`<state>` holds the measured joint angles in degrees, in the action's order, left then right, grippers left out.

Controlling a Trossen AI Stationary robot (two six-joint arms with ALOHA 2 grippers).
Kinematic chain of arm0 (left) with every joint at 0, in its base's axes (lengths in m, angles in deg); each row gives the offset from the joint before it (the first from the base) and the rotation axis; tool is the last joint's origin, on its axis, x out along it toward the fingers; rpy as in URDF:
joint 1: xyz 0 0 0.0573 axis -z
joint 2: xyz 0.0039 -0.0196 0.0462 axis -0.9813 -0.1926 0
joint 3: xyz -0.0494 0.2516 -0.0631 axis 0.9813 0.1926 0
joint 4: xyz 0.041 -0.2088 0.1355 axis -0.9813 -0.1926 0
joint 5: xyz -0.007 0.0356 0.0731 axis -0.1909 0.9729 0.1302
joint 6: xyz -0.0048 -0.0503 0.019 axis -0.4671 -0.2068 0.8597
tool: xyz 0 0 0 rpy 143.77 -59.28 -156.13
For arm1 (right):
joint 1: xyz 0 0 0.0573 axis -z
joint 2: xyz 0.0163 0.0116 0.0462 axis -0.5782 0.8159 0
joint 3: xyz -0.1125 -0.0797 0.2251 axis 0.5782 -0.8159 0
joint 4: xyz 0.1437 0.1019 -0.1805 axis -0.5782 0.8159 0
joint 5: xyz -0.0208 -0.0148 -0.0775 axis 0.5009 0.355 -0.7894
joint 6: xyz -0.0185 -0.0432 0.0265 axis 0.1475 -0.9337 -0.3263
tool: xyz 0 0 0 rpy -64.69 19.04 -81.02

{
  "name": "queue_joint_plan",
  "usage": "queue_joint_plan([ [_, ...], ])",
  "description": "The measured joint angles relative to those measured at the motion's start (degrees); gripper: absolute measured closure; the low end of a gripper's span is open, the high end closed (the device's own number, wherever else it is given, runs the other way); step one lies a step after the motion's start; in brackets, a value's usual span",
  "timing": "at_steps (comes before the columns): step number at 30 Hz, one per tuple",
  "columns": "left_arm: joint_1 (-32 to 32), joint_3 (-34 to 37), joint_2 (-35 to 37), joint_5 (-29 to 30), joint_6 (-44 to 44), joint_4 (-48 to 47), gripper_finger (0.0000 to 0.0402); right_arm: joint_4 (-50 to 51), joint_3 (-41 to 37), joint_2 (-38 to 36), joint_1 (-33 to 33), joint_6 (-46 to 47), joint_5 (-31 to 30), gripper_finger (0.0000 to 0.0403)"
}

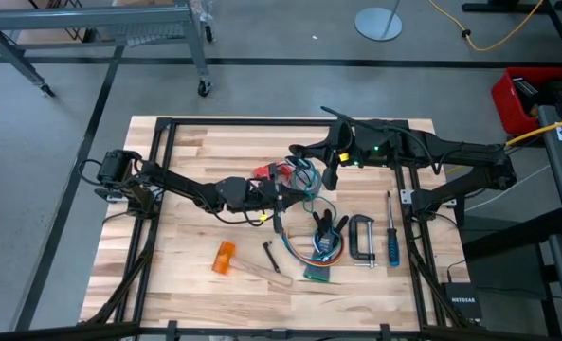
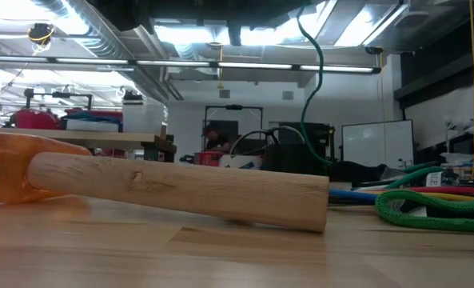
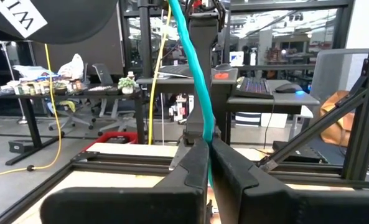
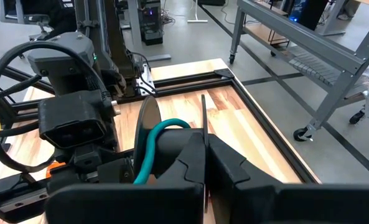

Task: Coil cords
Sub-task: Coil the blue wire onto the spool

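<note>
Your left gripper (image 3: pixel 208 163) sits mid-table with its fingers pressed together on a teal cord (image 3: pixel 193 68), which runs up and away from the pinch toward the other arm. Your right gripper (image 4: pixel 204 163) is just across from it, jaws also closed, with the same teal cord (image 4: pixel 158 138) looping out beside its fingers; whether it truly pinches the cord there, I can't tell. More cords (image 1: pixel 320 237) lie bundled on the table nearer the front edge, next to a C-clamp (image 1: pixel 360 239) and a screwdriver (image 1: pixel 391 232).

Expect this cord to be light, limp and a bit springy, so it'll likely want to uncurl. I'd say grab it a short way from the end, not at a plug.

The overhead shot gives you both arms meeting over the tangle. The wrist cameras show the closed fingers. The table-level view misses the gripper fingers: you get a wooden handle (image 2: pixel 181 189) up close and a green cable (image 2: pixel 432 210) off to the side
</note>
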<state>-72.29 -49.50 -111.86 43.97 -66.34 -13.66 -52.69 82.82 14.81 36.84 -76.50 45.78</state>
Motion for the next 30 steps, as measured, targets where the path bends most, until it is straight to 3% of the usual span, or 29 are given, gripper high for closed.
queue_joint_plan([
  [13, 0.2, 0.0, 0.0, -1.2, -0.7, -0.2, 0.0296, 0.0, 0.0, 0.0, 0.0, 0.0, 0.0, 0.0398],
  [30, -0.1, 0.0, 0.0, -1.2, -0.7, 1.9, 0.0356, -3.8, 0.0, 1.3, 0.0, 0.0, 1.8, 0.0398],
])
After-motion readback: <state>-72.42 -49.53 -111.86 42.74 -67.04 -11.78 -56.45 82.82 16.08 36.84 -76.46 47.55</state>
